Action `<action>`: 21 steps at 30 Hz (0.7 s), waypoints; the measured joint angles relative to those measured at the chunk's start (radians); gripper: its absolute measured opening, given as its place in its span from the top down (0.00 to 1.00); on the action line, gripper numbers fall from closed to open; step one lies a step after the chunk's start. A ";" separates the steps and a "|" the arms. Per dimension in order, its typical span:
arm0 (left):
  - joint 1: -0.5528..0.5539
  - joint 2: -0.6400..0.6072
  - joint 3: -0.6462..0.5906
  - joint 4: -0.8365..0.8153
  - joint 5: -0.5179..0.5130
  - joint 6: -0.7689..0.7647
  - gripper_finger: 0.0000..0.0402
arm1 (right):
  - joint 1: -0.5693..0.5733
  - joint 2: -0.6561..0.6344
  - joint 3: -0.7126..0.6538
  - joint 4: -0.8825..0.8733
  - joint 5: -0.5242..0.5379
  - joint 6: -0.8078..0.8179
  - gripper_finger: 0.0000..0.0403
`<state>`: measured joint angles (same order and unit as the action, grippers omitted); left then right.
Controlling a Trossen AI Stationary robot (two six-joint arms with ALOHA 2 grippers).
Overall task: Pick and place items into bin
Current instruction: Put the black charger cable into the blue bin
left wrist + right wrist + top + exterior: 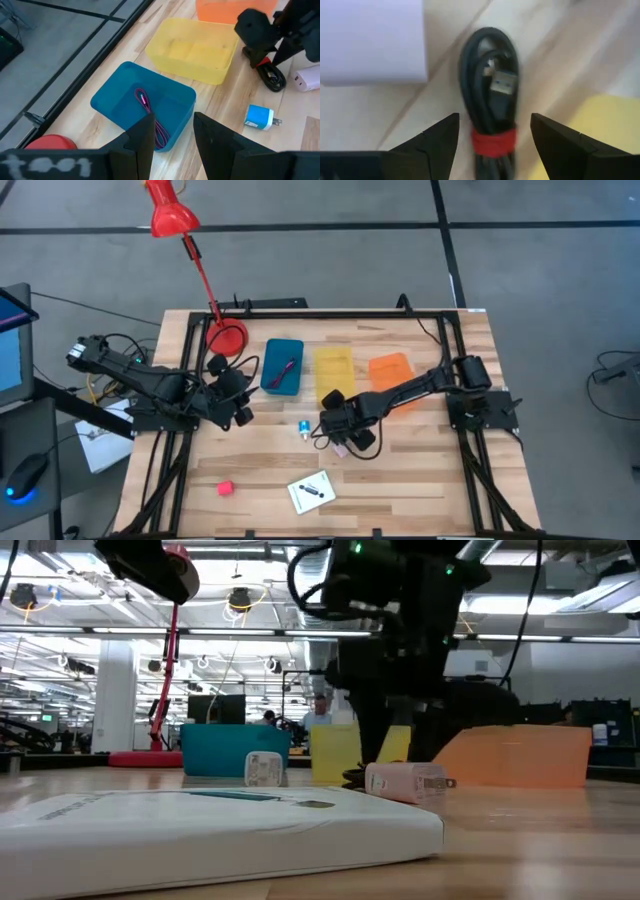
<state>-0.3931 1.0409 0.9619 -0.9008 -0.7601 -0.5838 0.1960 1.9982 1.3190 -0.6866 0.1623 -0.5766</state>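
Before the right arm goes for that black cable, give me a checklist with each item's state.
1. Right claw open: ok, its fingers stand apart.
2. Cable between the fingers: ok, the coiled black bundle with its red tie lies centred on the table.
3. Claw empty: ok, nothing held.
4. White charger apart from the cable: ok, it lies right beside the coil.
5. Yellow bin free to receive: ok, nothing seen in it.
6. Left claw out of the way: ok, it hangs beside the blue bin, which holds a pink cord.

Light: even overhead, bright, u see ceiling strips glare in low view | shadows: soft | blur: right wrist close-up + low-view foreground card (220, 825) out of focus
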 joint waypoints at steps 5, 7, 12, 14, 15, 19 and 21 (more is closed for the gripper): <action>0.000 0.000 0.000 0.001 0.024 0.000 0.69 | -0.011 0.018 0.003 -0.011 -0.029 0.002 0.41; 0.000 0.000 0.000 0.001 0.025 0.000 0.69 | -0.011 0.018 0.002 -0.009 -0.035 0.020 0.41; 0.000 0.000 0.000 0.001 0.025 0.000 0.69 | -0.019 0.022 0.018 -0.033 -0.060 0.027 0.48; 0.000 0.000 0.000 0.001 0.024 0.000 0.69 | -0.024 0.023 0.021 -0.038 -0.066 0.027 0.55; 0.000 0.000 0.000 0.001 0.024 0.000 0.69 | -0.027 0.023 0.021 -0.040 -0.072 0.027 0.59; 0.000 0.000 0.000 0.002 0.024 -0.001 0.69 | -0.042 0.023 0.021 -0.035 -0.068 0.041 0.77; 0.000 0.000 0.000 0.002 0.024 -0.001 0.69 | -0.048 0.023 0.023 -0.034 -0.063 0.061 0.82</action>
<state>-0.3935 1.0405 0.9623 -0.8989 -0.7357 -0.5850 0.1480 2.0212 1.3415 -0.7210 0.0997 -0.5161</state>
